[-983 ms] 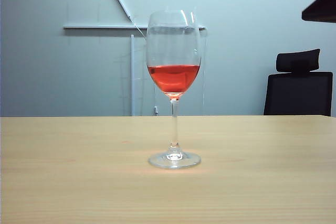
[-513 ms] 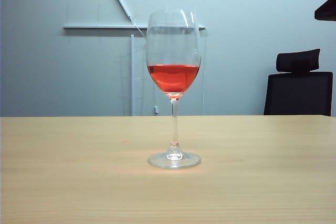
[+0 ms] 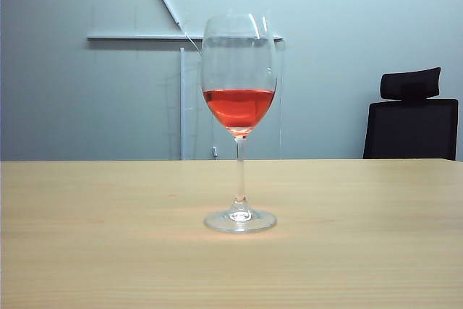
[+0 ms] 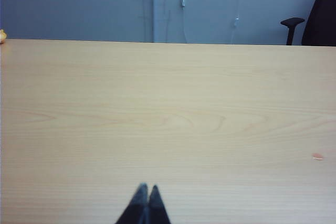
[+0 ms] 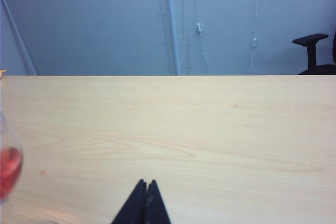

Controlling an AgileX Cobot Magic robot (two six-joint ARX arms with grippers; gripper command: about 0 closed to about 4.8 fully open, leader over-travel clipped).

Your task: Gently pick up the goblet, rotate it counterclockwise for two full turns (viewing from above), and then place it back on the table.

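The goblet (image 3: 239, 121) stands upright on the pale wood table (image 3: 87, 251), a clear wine glass with red liquid in the lower bowl, thin stem and round foot. No gripper touches it, and neither arm shows in the exterior view. In the right wrist view part of the goblet's bowl (image 5: 7, 163) shows at the frame's edge, well apart from my right gripper (image 5: 146, 182), which is shut and empty over the table (image 5: 210, 129). My left gripper (image 4: 148, 187) is shut and empty above bare tabletop (image 4: 168, 103); the goblet is out of that view.
A black office chair (image 3: 411, 117) stands behind the table's far edge at the right, in front of a grey wall. A small reddish mark (image 4: 317, 156) lies on the wood in the left wrist view.
The dark arm part at the exterior view's upper right corner has drawn back out of the frame. The goblet has not moved.
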